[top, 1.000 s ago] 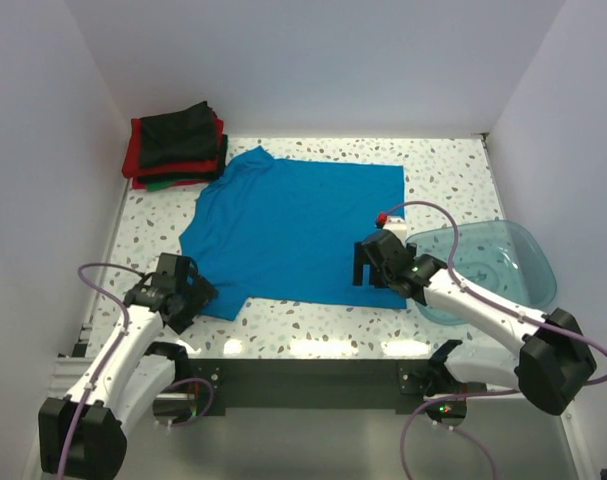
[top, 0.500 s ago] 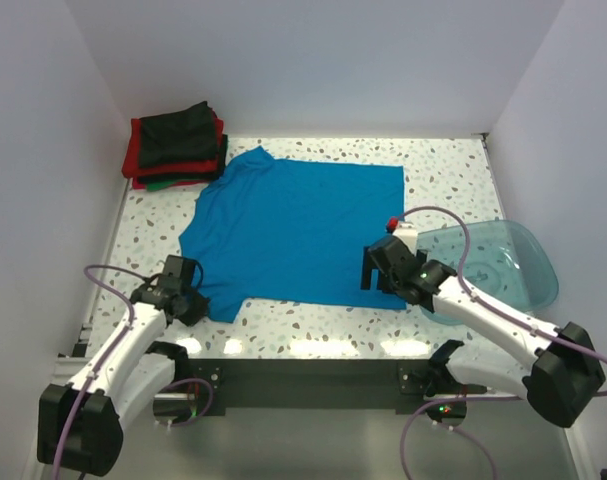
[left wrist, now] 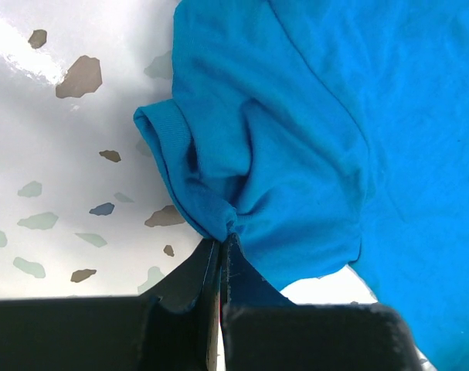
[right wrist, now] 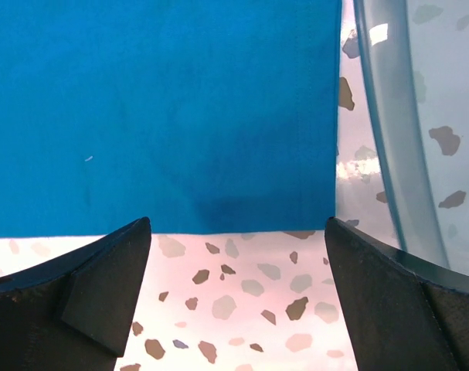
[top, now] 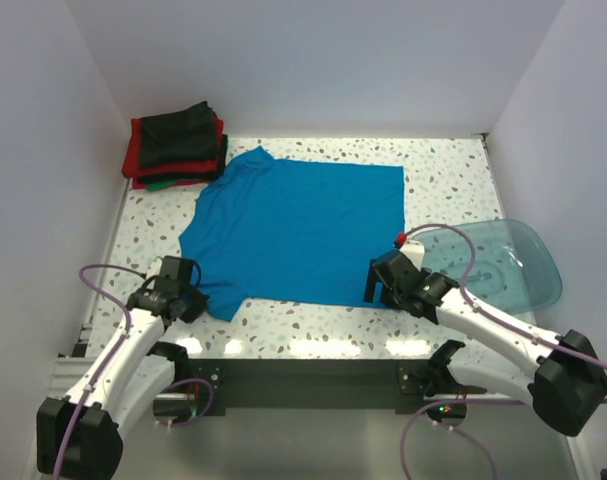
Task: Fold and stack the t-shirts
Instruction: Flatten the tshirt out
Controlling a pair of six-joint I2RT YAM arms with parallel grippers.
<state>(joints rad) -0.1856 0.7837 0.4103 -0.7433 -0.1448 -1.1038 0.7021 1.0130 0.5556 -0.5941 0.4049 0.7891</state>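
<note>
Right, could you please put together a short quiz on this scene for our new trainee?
1. True or false: the left gripper is shut on a sleeve of the bright blue cloth t-shirt.
2. What lies just right of the open right gripper? A) a translucent blue-green plastic tub; B) a cardboard box; C) a metal bowl.
3. Fill in: the folded stack of dark and red shirts sits at the table's far ____ corner.

Key: 1 true; 2 A; 3 left.
</note>
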